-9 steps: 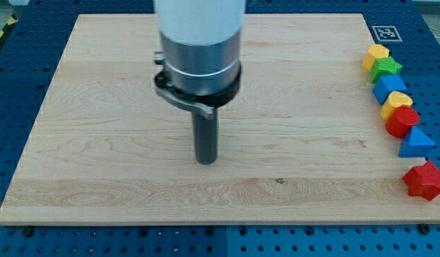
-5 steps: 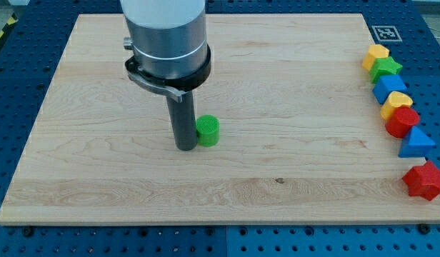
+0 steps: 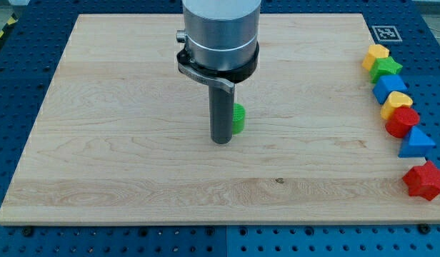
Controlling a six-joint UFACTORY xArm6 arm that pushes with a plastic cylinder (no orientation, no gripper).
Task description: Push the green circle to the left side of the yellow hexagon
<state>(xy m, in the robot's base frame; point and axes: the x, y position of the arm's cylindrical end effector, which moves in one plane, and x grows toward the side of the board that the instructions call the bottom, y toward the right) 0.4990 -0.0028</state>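
The green circle (image 3: 238, 119) lies near the board's middle, mostly hidden behind my rod. My tip (image 3: 221, 140) rests on the board touching the circle's left side. The yellow hexagon (image 3: 376, 54) sits at the top of a column of blocks along the view's right edge, far to the right of the circle. A second yellow block (image 3: 396, 102) lies lower in the same column.
Along the right edge, top to bottom below the yellow hexagon: a green star (image 3: 386, 68), a blue block (image 3: 388, 87), a red block (image 3: 402, 121), a blue triangle (image 3: 418, 141), a red star (image 3: 423, 179). A printed marker (image 3: 383, 32) sits at the board's top right corner.
The rod went left, uncovering the green circle, then came back right against the circle's left side. The circle has moved a little right and up the view.
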